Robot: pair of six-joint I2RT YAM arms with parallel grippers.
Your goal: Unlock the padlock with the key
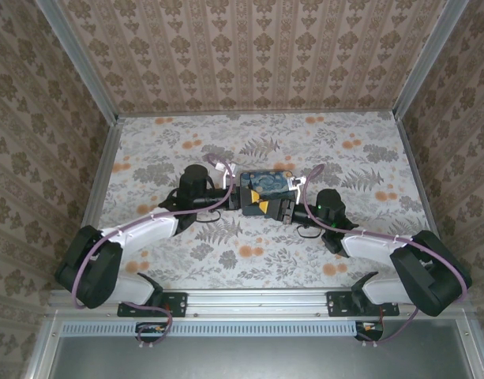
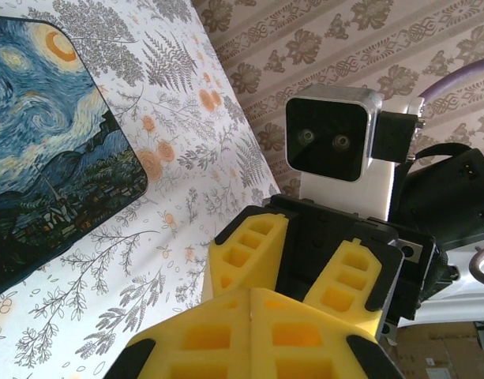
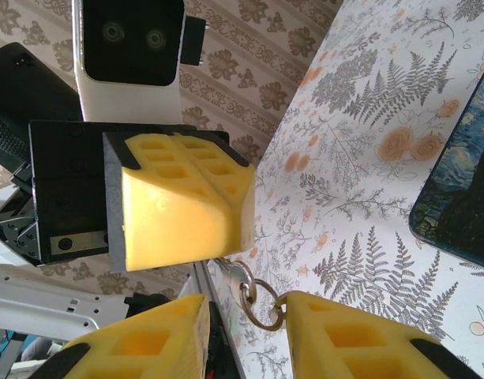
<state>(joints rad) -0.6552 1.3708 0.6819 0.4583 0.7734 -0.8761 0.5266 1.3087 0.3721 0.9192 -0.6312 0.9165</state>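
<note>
**Barely held: a small ring hangs between two sets of fingers**

The left gripper (image 3: 186,221) has its fingers pressed flat together. A small silver piece pokes out beneath their tips. I take it for the head of the key (image 3: 235,271), though it is too small to be sure. A thin ring (image 3: 263,326) hangs from it and dangles in the gap of the right gripper (image 3: 245,312). The right fingers stand spread on either side of the ring, and one of them is touching it or very nearly so. Both grippers meet nose to nose above the flowered table (image 3: 368,158), just beside the blue swirl-painted box (image 2: 44,134). I cannot pick out the padlock anywhere, so I cannot tell where it lies.

The main risk, as I judge it, is the loose ring. It hangs free and can swing or twist as the right fingers come in. They might then clamp the wire at an angle, or only clip its edge and knock it aside.

A pull on the ring would act straight against the left fingers' pinch on something very thin, and could drag the piece askew or right out of their hold. If it drops onto the busy floral pattern, it would be hard to find and pick up again.

With so little metal showing, either gripper could also hide the blade, leaving nothing to guide into a keyhole.
</note>
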